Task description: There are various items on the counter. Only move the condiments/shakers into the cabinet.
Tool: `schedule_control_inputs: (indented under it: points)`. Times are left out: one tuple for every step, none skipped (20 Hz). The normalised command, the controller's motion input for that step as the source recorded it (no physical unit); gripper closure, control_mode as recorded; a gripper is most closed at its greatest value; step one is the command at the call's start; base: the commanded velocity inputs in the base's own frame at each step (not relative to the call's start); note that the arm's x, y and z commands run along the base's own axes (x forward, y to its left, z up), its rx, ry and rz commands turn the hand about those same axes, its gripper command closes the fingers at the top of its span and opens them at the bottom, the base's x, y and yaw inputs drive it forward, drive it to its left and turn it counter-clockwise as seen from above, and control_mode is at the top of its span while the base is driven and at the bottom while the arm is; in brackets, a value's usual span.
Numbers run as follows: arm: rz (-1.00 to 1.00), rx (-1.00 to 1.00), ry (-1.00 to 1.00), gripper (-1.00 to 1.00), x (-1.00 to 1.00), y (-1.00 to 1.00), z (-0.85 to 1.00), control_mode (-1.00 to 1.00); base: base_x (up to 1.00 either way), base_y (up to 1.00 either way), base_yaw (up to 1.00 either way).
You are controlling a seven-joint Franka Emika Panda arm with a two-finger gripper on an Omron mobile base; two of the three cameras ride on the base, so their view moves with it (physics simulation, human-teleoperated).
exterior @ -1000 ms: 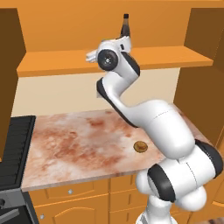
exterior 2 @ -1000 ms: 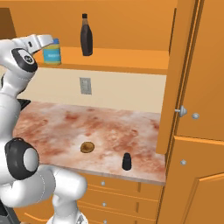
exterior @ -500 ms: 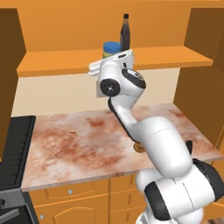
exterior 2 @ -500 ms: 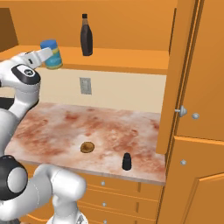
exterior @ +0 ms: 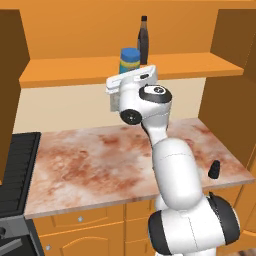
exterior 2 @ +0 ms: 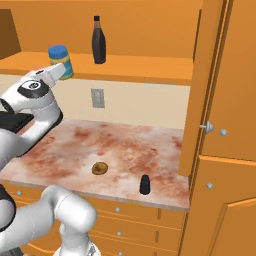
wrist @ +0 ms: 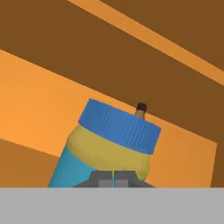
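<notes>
Backing gripper (wrist: pixel 113 180) off shelved jar (wrist: pixel 109 146)

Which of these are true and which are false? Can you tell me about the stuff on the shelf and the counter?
1. The dark brown bottle stands on the cabinet shelf. True.
2. The blue-lidded jar lies on the counter. False: it stands on the shelf.
3. The small black shaker is on the counter. True.
4. The round brown pastry is on the shelf. False: it sits on the counter.
5. The gripper is wide open. False: its fingertips are together, in front of the jar.
</notes>
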Motion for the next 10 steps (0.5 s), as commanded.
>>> schedule_control_inputs:
  points:
    - [-0.02,0.00,-0.02,1.00,0.79,-0.12,-0.31,-1.00,0.00,0.00,0.00]
    - [-0.03,0.00,0.00,1.00,0.95,-0.10,-0.31,-1.00,0.00,0.00,0.00]
    - [-0.04,0.00,0.00,1.00,0.99,-0.10,-0.29,-1.00,0.00,0.00,0.00]
    - [-0.04,0.00,0.00,1.00,0.98,-0.10,-0.30,-1.00,0.00,0.00,0.00]
    - [-0.03,0.00,0.00,1.00,0.86,-0.10,-0.32,-1.00,0.00,0.00,0.00]
    - [-0.01,0.00,-0.01,1.00,0.72,-0.11,-0.34,-1.00,0.00,0.00,0.00]
    - [0.00,0.00,-0.01,1.00,0.61,-0.10,-0.34,-1.00,0.00,0.00,0.00]
    - [0.00,0.00,-0.02,1.00,0.48,-0.08,-0.32,-1.00,0.00,0.00,0.00]
    - [0.00,0.00,-0.02,1.00,0.29,-0.04,-0.29,-1.00,0.00,0.00,0.00]
    - [0.00,0.00,-0.02,1.00,0.14,0.00,-0.26,-1.00,0.00,0.00,0.00]
